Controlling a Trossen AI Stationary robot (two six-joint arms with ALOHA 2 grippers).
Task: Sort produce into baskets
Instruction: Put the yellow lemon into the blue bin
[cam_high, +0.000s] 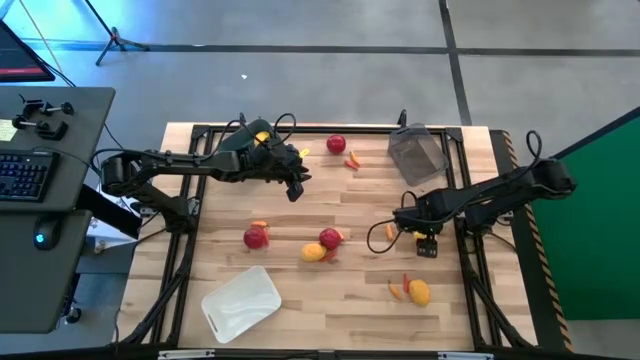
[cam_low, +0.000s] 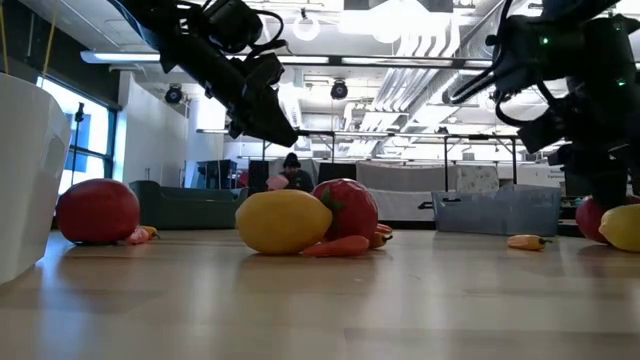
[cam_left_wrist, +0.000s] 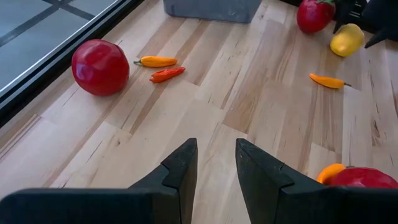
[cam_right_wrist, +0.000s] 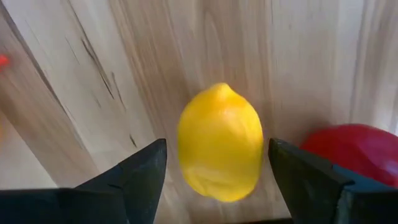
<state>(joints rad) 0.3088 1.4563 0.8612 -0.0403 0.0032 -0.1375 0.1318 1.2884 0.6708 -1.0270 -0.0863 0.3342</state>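
Nearest my right wrist camera: a lemon (cam_right_wrist: 220, 142) lying on the table (cam_high: 330, 290) squarely between the right gripper (cam_right_wrist: 217, 180) fingers, with gaps on both sides. Its long axis runs along the gripper's reach, pointed tip away, so the jaws would close across the narrow width. Jaws spread wide, holding nothing; I see no contact with the lemon. A red fruit (cam_right_wrist: 354, 152) sits just beside the lemon, close to one finger.

Taking the dark bin (cam_high: 417, 152) as landmark: this lemon lies near it, toward the front edge, right arm plainly nearer. White bin (cam_high: 241, 301) is well apart from it, at the front left.

Left gripper (cam_left_wrist: 213, 163) hovers over bare wood, jaws nearly closed with a narrow gap, empty; waiting.

My judgement: close on the lemon next; risk of nudging the red fruit.
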